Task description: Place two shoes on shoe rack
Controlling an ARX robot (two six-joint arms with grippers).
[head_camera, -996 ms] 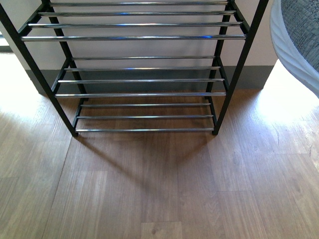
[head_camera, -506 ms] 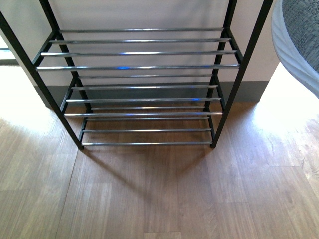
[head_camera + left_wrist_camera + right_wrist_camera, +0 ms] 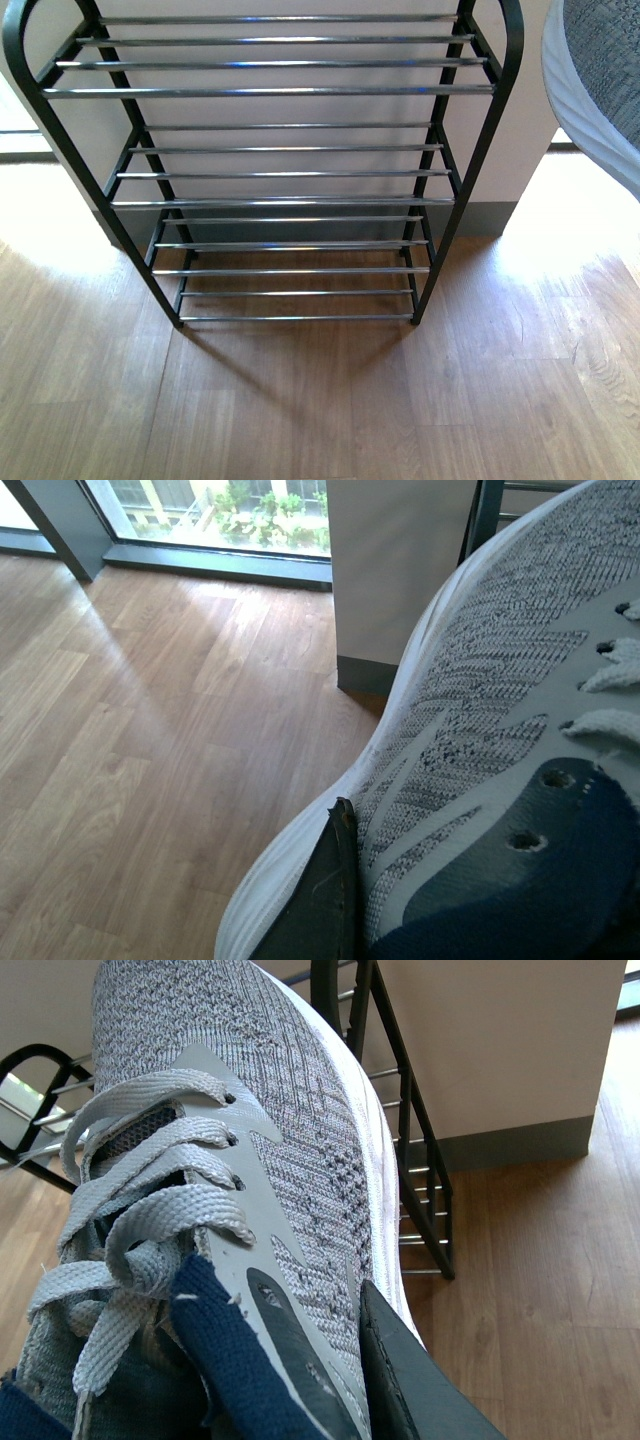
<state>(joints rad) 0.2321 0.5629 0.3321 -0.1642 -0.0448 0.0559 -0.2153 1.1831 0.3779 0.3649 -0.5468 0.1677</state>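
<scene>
Nothing is on the rack (image 3: 272,91) yet: in the front view every chrome tier we can see is bare, and the rack stands on the wood floor (image 3: 320,410) against the wall, straight ahead of us. Both shoes are in our claws and up off the floor. The left claw (image 3: 350,875) pinches the left shoe (image 3: 480,710); its wrist view shows one dark finger (image 3: 322,905) pressed to the white sole edge. The other finger is hidden, so we judge the grip from the shoe hanging clear above the boards. The right claw (image 3: 372,1350) pinches the right shoe (image 3: 300,1130) the same way, with one dark finger (image 3: 415,1385) flat on the sole side and the laces and navy collar close to the lens. In that view the rack's frame shows just behind the toe. The grey knit and white sole at the upper right edge of the front view is most likely this right shoe, held high and beside the rack's right post, not over a tier. So we judge the picking up as done and both placements as left: each shoe has to come over a tier, settle on the rods and be let go.
</scene>
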